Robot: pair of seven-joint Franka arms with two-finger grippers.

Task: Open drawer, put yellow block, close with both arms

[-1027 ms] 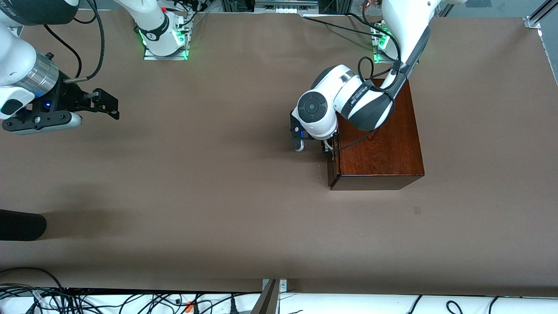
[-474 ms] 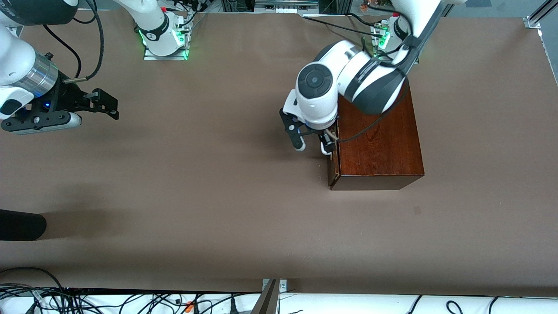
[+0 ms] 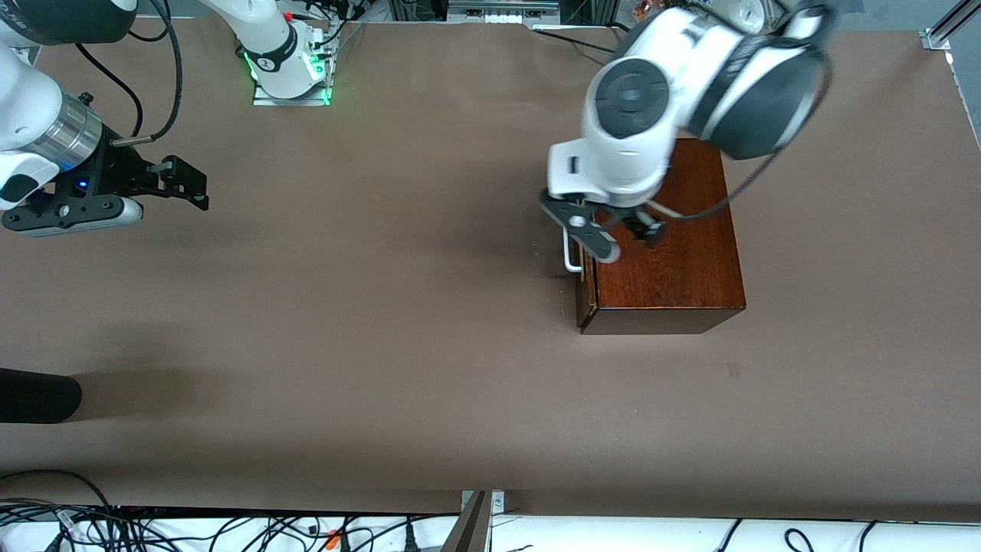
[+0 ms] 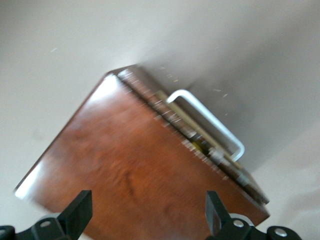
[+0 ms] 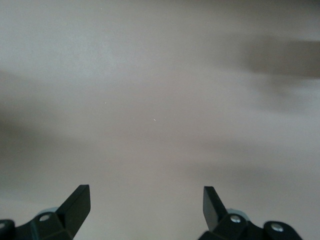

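Observation:
The dark mahogany box (image 3: 674,268) stands toward the left arm's end of the table. Its drawer (image 3: 584,295) looks pushed in, with the white bar handle (image 3: 569,257) showing beside the box. My left gripper (image 3: 627,239) is open and empty, up in the air over the box top near the drawer edge. The left wrist view shows the box top (image 4: 130,170), the handle (image 4: 210,120) and my open left gripper (image 4: 147,202). My right gripper (image 3: 195,186) waits open and empty over bare table at the right arm's end; in its wrist view (image 5: 146,195) only table shows. The yellow block is out of view.
A black rounded object (image 3: 38,395) lies at the table's edge at the right arm's end. Cables (image 3: 230,529) run along the table edge nearest the camera. The arm bases (image 3: 287,69) stand along the edge farthest from the camera.
My left gripper has risen from beside the drawer handle and swung over the box top, uncovering the handle. The right arm has not moved.

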